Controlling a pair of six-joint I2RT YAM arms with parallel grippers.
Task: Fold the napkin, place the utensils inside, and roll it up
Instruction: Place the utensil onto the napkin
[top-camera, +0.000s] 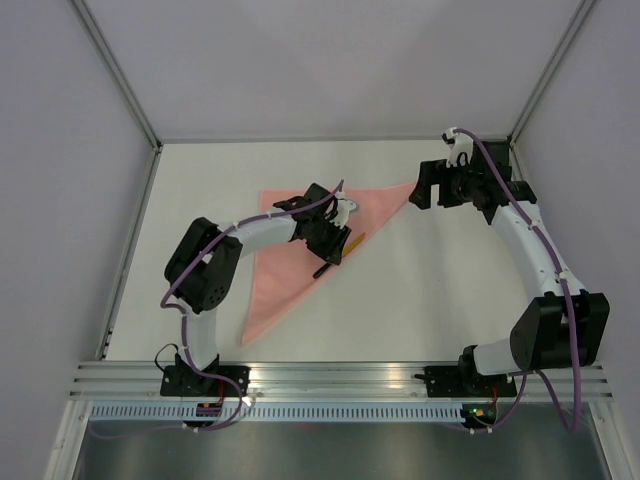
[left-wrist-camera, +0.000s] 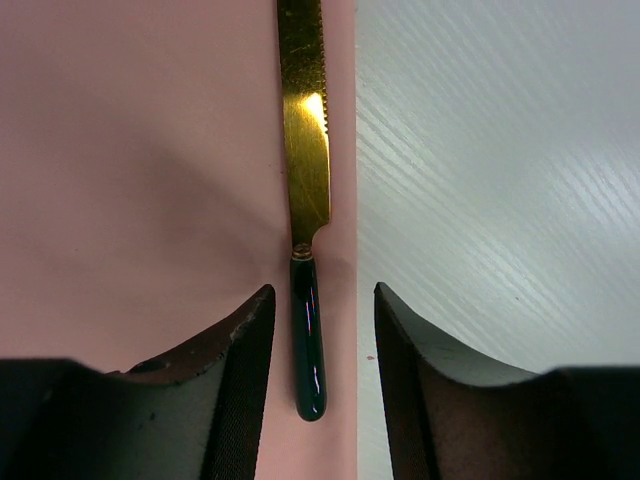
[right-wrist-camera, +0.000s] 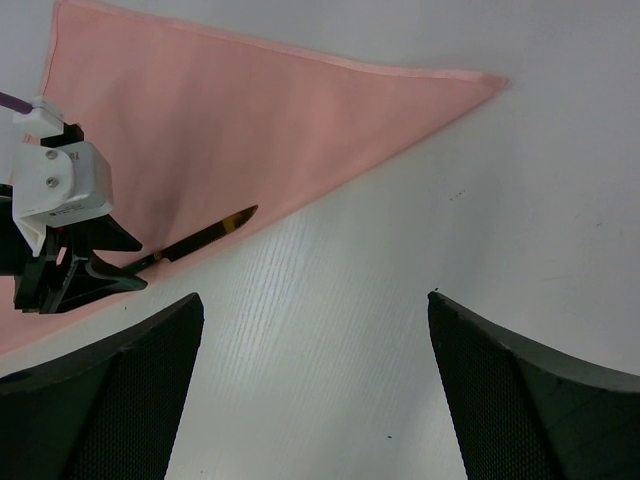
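Our left gripper stands open astride the dark handle of the gold knife, which lies just inside the long edge of the triangle-folded napkin on the table, so we judge utensil placing in hand; next we must lift clear without nudging it.

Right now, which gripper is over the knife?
The left gripper, open astride the knife on the napkin; the right gripper hangs open over bare table.

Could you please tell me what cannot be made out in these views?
Left wrist: tip of the knife, cut off by the top edge.
Right wrist: knife handle, hidden by the left gripper.
Top external: part of the napkin, and any other utensil there, covered by the left arm.
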